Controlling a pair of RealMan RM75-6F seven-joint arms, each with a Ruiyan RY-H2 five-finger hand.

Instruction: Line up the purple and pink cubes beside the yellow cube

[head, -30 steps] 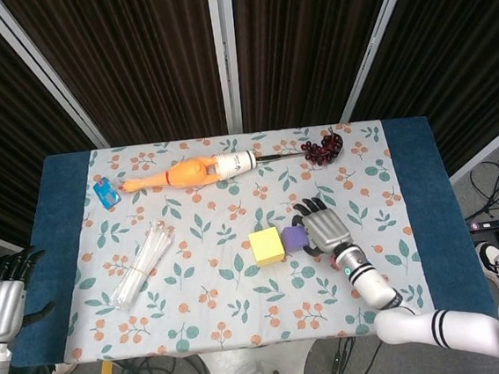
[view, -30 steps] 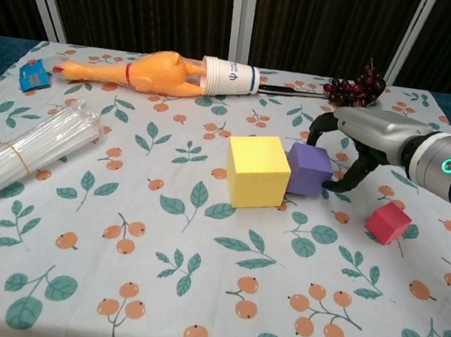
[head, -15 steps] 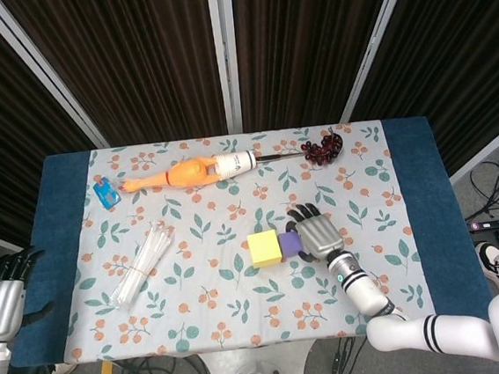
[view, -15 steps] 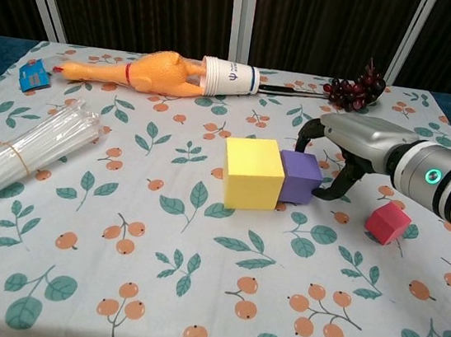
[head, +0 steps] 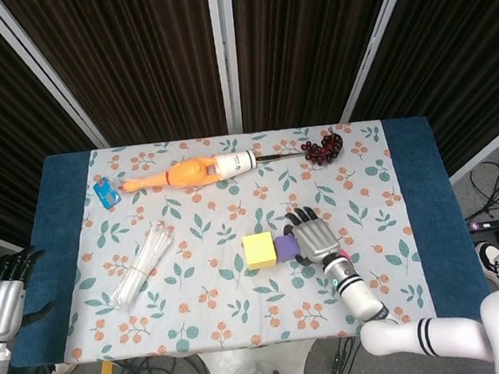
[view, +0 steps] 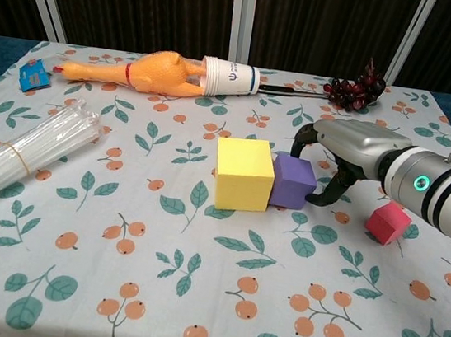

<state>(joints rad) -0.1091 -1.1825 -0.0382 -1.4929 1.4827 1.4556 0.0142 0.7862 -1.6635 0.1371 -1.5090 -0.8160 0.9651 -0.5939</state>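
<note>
Right hand (view: 332,159) fingers are curled around the purple cube (view: 293,180), which is pressed against the yellow cube (view: 243,173), while the pink cube (view: 388,222) is left apart on the tablecloth (view: 152,283).

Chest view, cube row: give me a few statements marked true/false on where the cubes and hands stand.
1. The purple cube touches the yellow cube. True.
2. The pink cube sits in the row with them. False: it lies apart, on the far side of the right hand.
3. The right hand's fingers curve around the purple cube. True.
4. The left hand holds the straw bundle. False: it hangs off the table edge, holding nothing.
</note>
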